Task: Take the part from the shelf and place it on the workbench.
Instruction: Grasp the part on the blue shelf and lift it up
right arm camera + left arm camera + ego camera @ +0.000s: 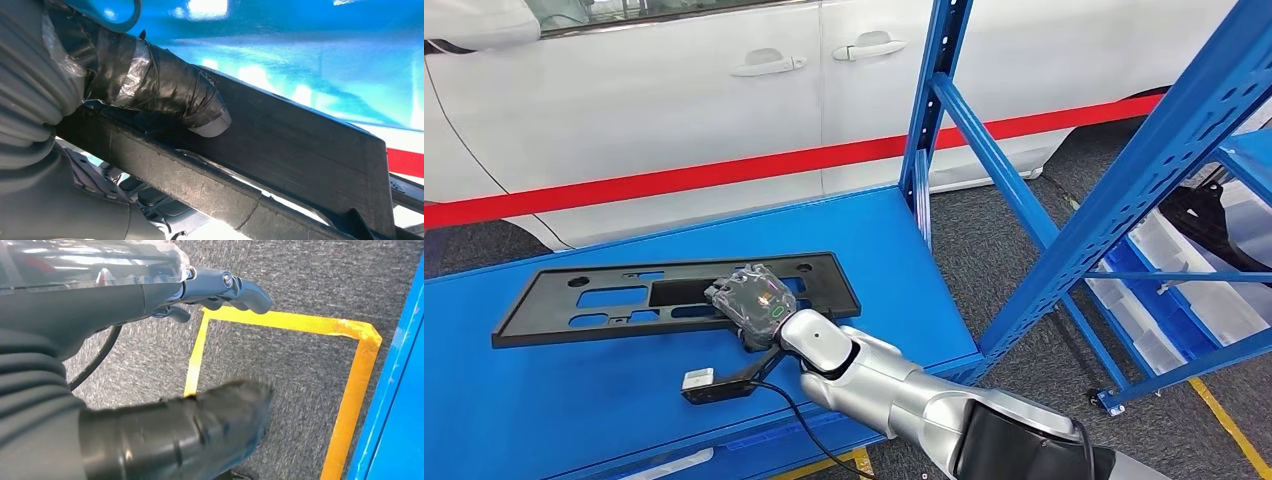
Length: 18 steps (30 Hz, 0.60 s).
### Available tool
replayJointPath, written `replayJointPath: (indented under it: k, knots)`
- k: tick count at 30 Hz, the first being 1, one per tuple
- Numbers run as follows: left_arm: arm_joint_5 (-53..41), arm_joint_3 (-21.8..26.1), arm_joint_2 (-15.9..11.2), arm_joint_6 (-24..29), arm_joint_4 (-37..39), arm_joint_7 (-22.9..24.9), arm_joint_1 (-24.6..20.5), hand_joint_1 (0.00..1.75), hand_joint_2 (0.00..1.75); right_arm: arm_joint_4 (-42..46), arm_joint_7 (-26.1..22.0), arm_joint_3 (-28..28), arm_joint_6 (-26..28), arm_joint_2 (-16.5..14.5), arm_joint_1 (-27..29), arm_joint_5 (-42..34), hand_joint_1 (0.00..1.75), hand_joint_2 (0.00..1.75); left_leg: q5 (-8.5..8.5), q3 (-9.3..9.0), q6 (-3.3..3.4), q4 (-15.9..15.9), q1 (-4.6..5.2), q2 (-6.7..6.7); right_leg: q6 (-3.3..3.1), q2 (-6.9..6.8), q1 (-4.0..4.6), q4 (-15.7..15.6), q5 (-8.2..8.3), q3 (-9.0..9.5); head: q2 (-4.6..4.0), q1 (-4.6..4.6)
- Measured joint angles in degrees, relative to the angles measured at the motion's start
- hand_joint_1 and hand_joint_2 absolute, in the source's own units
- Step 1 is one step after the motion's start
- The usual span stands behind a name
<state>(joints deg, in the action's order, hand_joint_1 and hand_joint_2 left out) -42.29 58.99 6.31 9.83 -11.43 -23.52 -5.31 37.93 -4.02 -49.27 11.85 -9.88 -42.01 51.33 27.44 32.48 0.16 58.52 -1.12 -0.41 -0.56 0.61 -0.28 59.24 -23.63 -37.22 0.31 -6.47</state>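
The part (604, 300) is a long flat black panel with cut-outs, held up above the blue workbench (574, 410). My right hand (752, 300) sits at its near edge toward the right end and grips it. In the right wrist view the taped thumb (200, 110) presses on one face of the part (310, 150) while darker fingers (150, 200) show on its other side. My left hand (125, 305) hangs over the grey floor, fingers (240, 290) and thumb (200, 435) apart, holding nothing.
The blue shelf frame (1124, 190) stands to the right of the workbench, with clear bins (1214, 300) on its low level. A white car (674, 90) and a red barrier strip (724, 170) lie behind. Yellow floor tape (280, 322) runs under my left hand.
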Motion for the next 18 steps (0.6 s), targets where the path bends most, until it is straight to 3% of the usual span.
replayJointPath:
  k: [10, 14, 18]
  knots:
    - [-0.82, -0.07, 0.26, -1.07, 0.0, -0.41, -0.06, 0.0, 1.75, 1.75, -0.65, 0.99, 0.45, 0.4, 0.39, 0.08, 1.75, 1.75, 0.0, 0.01, 0.0, 0.0, 0.01, 0.01, 0.0, 0.01, -0.01, 0.01, 0.0, 0.0, 0.0, 0.0]
    - [-1.49, -0.26, 0.69, 0.2, 0.0, -1.57, -0.24, 0.0, 0.0, 6.21, -1.02, 1.46, -0.96, 0.66, 0.48, 0.34, 1.75, 1.75, 0.0, 0.01, 0.0, 0.0, 0.01, 0.05, 0.0, 0.05, -0.01, 0.01, 0.0, -0.02, 0.0, 0.0]
    - [-1.32, -0.37, 0.73, -2.95, 0.0, -3.43, -0.25, 0.0, 0.0, 12.76, -1.75, 1.48, -2.62, 0.91, 1.33, 1.03, 1.75, 1.75, 0.0, 0.02, 0.0, 0.0, -0.01, 0.03, 0.0, 0.04, 0.0, 0.03, -0.01, -0.03, 0.0, 0.0]
